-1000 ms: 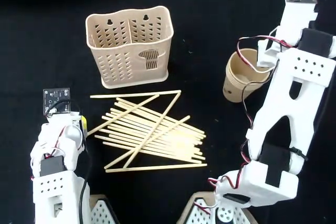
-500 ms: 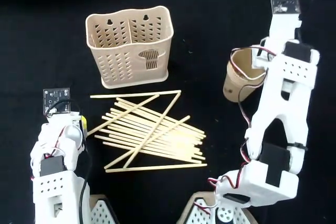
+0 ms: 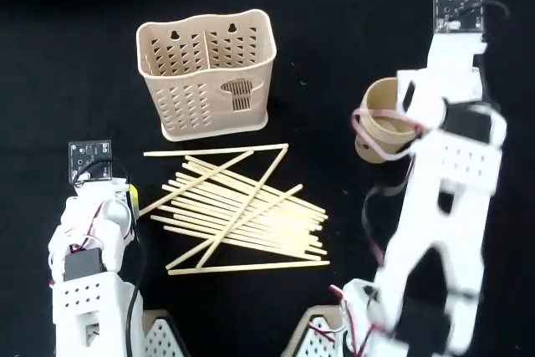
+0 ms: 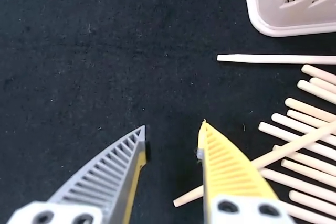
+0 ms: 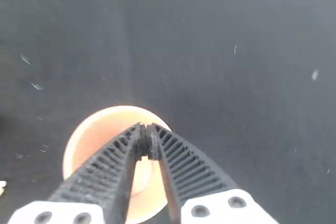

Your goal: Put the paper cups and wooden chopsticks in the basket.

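Observation:
A tan paper cup [image 3: 379,123] stands at the right of the black table. My right arm [image 3: 447,165] hangs over it. In the right wrist view my right gripper [image 5: 145,141] is shut, its black fingertips pressed together above the cup's opening [image 5: 100,145]; whether they touch the rim is unclear. A pile of wooden chopsticks [image 3: 238,211] lies mid-table in front of the beige basket [image 3: 205,123]. My left gripper [image 4: 173,127] is open and low over the cloth, with chopstick ends [image 4: 299,114] beside its yellow finger.
The left arm [image 3: 88,244] sits at the front left, close to the pile's left edge. The basket [image 4: 278,22] has two compartments and perforated walls. Bare black cloth lies between basket and cup. Camera circuit boards sit on both arms.
The right arm shifted over the cup and looks blurred. The cup still stands upright in about the same spot. The left arm and chopsticks stayed put.

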